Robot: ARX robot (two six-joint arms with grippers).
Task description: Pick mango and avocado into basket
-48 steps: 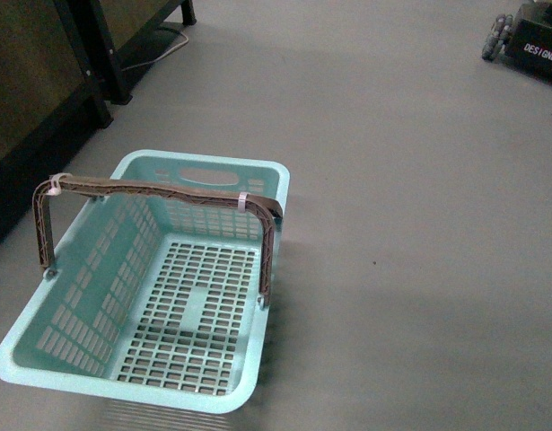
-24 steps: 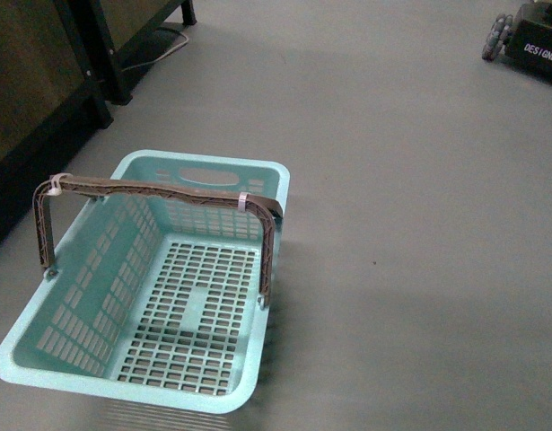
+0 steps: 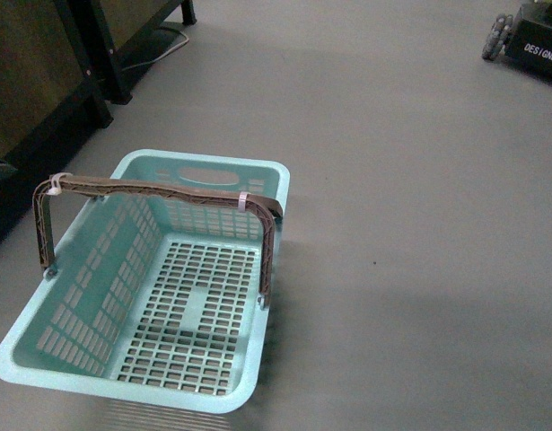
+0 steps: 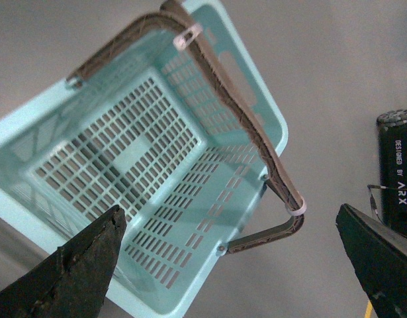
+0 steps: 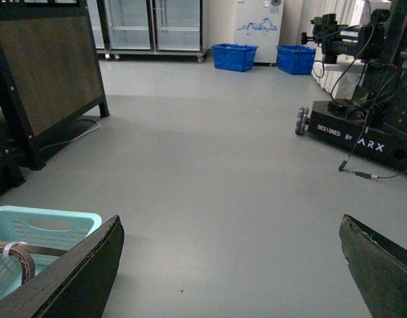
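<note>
The aqua-teal basket (image 3: 274,184) stands empty on the grey floor at the lower left of the front view, its brown-grey handle (image 3: 159,191) upright and tied with white zip ties. The left wrist view shows the basket (image 4: 271,126) from above. My left gripper (image 4: 233,265) is open and empty above it. My right gripper (image 5: 233,265) is open and empty over bare floor, with a corner of the basket (image 5: 51,218) beside it. Only the tip of my left gripper shows in the front view, at the left edge. The mango and the avocado are out of view.
A dark wooden shelf unit with black legs (image 3: 42,99) stands left of the basket. A black wheeled robot base (image 3: 531,40) is at the far right and also shows in the right wrist view (image 5: 362,136). Two blue baskets (image 5: 235,56) and glass-door fridges stand far back.
</note>
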